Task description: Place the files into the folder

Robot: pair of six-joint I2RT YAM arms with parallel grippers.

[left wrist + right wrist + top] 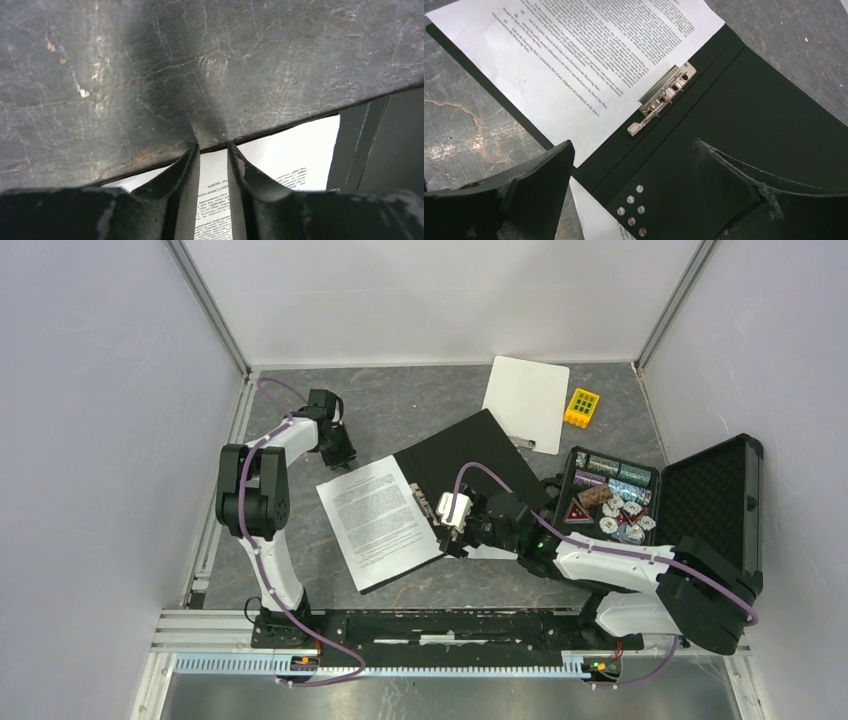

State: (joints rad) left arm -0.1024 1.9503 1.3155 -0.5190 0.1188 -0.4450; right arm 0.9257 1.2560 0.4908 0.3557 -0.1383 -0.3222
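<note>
The folder (470, 455) lies open in the middle of the table, black inside up, with its metal clip (661, 97) along the spine. One printed sheet (378, 520) lies flat on the folder's left half, its edge by the clip. A second white sheet (591, 217) sticks out from under the folder's near edge. My right gripper (455, 515) is wide open and empty, hovering over the spine just near of the clip (633, 142). My left gripper (345, 455) is at the middle of the sheet's far edge, its jaws a narrow gap apart with nothing between them (212, 150).
A blank white clipboard (527, 402) and a yellow block (582, 407) lie at the back. An open black case (720, 490) with small items stands at the right, close to the folder's right corner. Walls enclose the table on three sides.
</note>
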